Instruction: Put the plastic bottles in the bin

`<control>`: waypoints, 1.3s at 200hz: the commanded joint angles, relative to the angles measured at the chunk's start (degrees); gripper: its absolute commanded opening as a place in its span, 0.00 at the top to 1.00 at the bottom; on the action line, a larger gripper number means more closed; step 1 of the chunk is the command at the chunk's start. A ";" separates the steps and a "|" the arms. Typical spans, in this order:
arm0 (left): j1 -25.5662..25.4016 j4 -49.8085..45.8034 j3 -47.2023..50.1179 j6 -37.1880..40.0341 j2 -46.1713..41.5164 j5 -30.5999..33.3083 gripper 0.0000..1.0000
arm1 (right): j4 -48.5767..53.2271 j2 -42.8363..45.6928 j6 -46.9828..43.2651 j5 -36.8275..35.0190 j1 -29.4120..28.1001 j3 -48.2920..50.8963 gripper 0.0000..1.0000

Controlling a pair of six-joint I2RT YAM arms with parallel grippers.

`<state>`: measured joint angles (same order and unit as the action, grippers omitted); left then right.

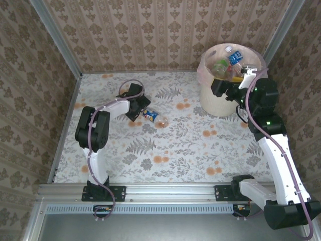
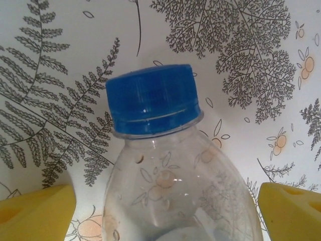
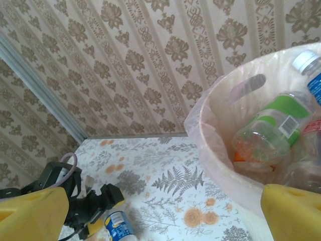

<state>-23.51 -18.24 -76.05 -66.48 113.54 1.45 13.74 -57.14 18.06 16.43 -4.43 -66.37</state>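
Clear thin plastic is what we are about to grip: a small bottle [image 2: 170, 181] with a ribbed blue cap [image 2: 153, 100]. It lies on the table [image 1: 200, 150] near the middle, well apart from the bin [image 1: 208, 98] in the far right corner.

Our left gripper [image 1: 144, 112] straddles it, with the yellow fingers [image 2: 35, 213] spread wide on either side and nothing clamped yet. We judge the best hold is across the rounded shoulder just below the cap. It should close gently, since so thin a wall will probably buckle or slip. After that, lift well clear of the table's fern-and-flower print before swinging across.

Our right gripper [image 3: 163, 216] hangs beside the bin's rim, spread wide and empty. The bin is round cream plastic lined with a filmy pinkish bag [image 3: 200, 125], and already holds several crumpled bottles [image 3: 266, 130].
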 commanded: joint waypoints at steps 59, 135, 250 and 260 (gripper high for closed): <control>-0.97 3.27 -2.06 1.21 4.22 -1.44 0.24 | 2.61 2.22 -0.87 1.12 -1.20 1.24 0.00; -1.18 10.47 1.41 4.63 -0.66 -2.55 0.47 | 1.29 2.48 -2.51 6.66 -3.07 3.81 0.00; -6.53 26.71 6.93 21.51 -18.98 -5.85 0.51 | -2.85 2.23 0.08 8.86 -9.59 10.43 0.00; -7.51 27.07 6.46 23.19 -20.20 -6.07 0.51 | -3.72 1.97 0.53 8.36 -10.24 10.92 0.00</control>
<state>-28.80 4.84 -69.32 -50.59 96.95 -3.31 13.28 -55.44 16.95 23.29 -13.21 -56.69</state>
